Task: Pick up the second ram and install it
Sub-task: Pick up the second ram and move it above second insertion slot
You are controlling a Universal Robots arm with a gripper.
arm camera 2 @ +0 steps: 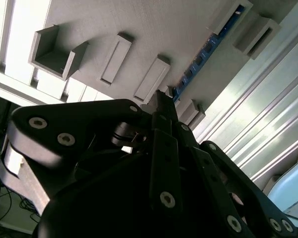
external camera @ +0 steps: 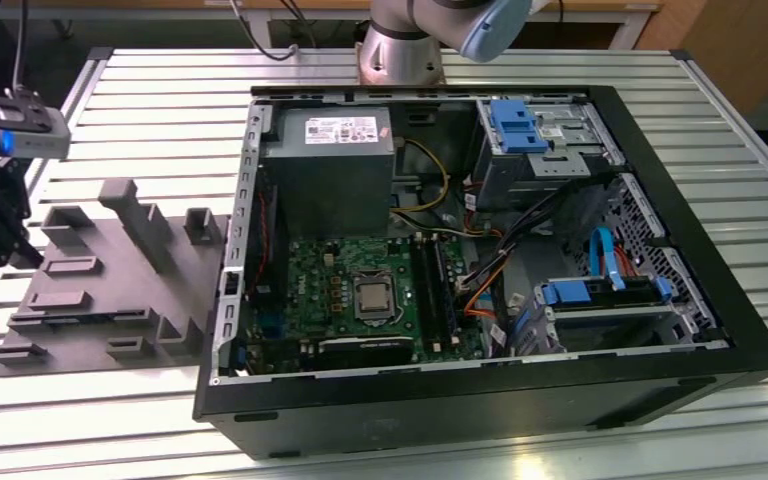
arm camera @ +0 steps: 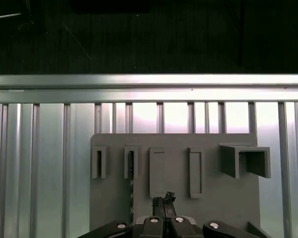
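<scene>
I hang over the grey plastic holder tray, a block with raised slots that lies on the ribbed aluminium table. My claw is clenched, its tips pressed together with nothing between them. The second ram, a slim dark stick with small chips along its face, stands on its long edge in one of the tray's narrow slots. In the second wrist view my tips sit just beside the stick's near end, not touching it and a little off its line. The open black computer case stands just beside the tray, on its far side from my claw, with the green motherboard facing up inside.

I judge this to be the very start of the pick: the stick rests ungrasped in the tray, and nothing of the install has begun. A grasp from here calls for spreading my claw, squaring it across the stick's thin top edge, and coming down straight so both sides meet its flat faces evenly. The slot looks snug, so a skewed approach could jam the stick.
</scene>
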